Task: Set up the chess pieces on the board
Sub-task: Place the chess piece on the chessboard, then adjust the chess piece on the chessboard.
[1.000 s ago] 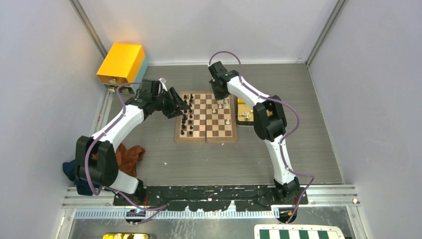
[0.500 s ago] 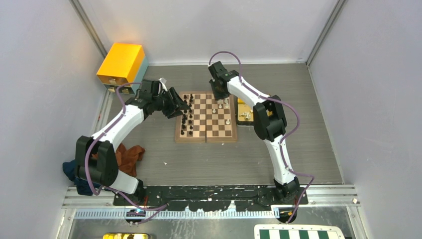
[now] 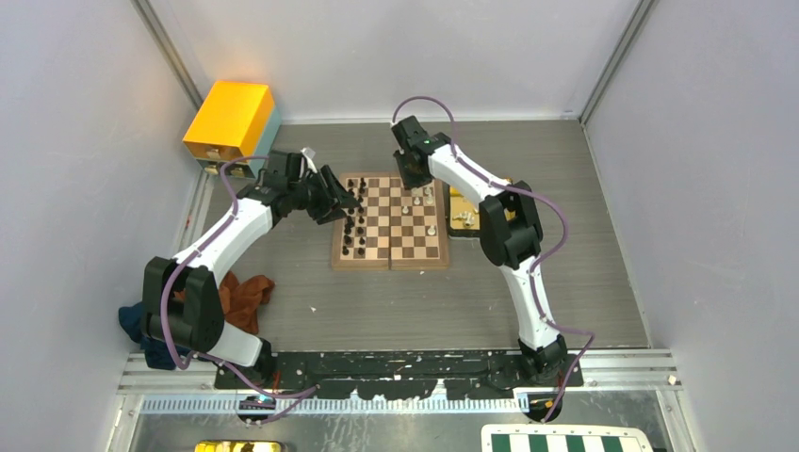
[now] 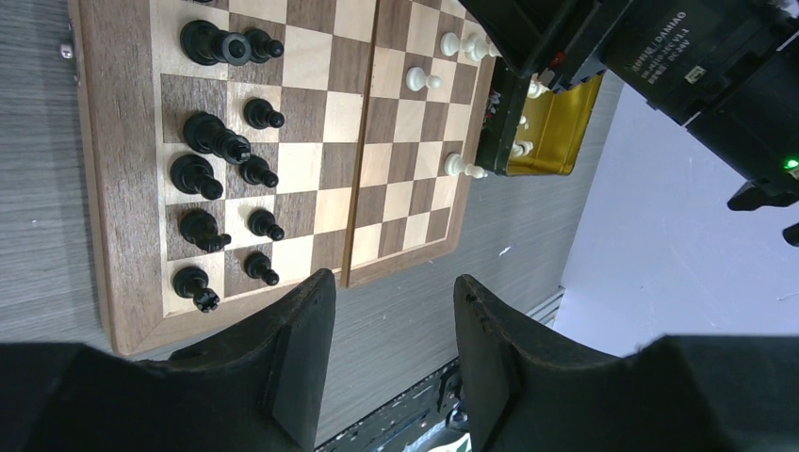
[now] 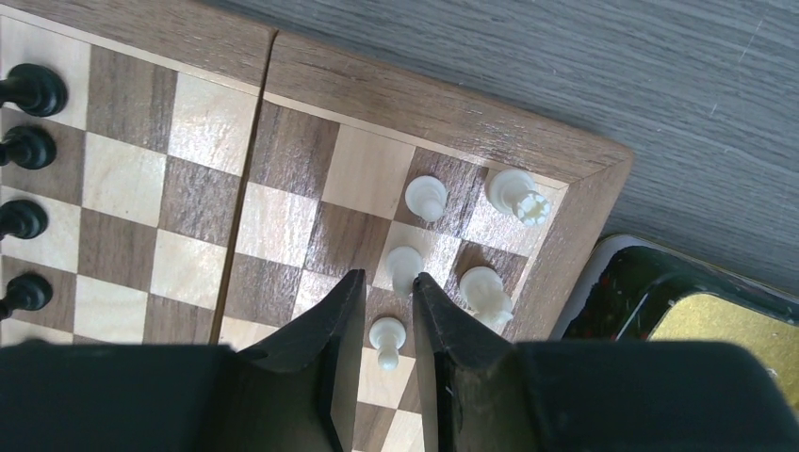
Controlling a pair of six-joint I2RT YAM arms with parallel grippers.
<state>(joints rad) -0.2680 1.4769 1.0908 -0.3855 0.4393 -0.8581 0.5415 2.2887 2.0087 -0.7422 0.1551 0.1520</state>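
The wooden chessboard [image 3: 390,262] lies mid-table. Several black pieces [image 3: 352,222] stand in its two left columns, also in the left wrist view [image 4: 221,141]. A few white pieces [image 3: 421,200] stand at its far right corner, with one more lower down. My left gripper [image 3: 349,201] is open and empty over the board's left edge [image 4: 391,282]. My right gripper [image 3: 412,179] hovers over the white group with its jaws narrowly apart [image 5: 382,280]. A white pawn [image 5: 387,341] stands on the board [image 5: 283,226] and shows through the gap. I see nothing held.
A shiny gold tray [image 3: 462,215] with a few white pieces lies against the board's right side. A yellow box [image 3: 231,118] stands at the far left. Brown and blue cloths [image 3: 247,292] lie by the left arm's base. A green-and-white checkered board [image 3: 563,441] is at the bottom edge.
The right wrist has shifted slightly left and away over the board's far right corner. The left arm has barely moved.
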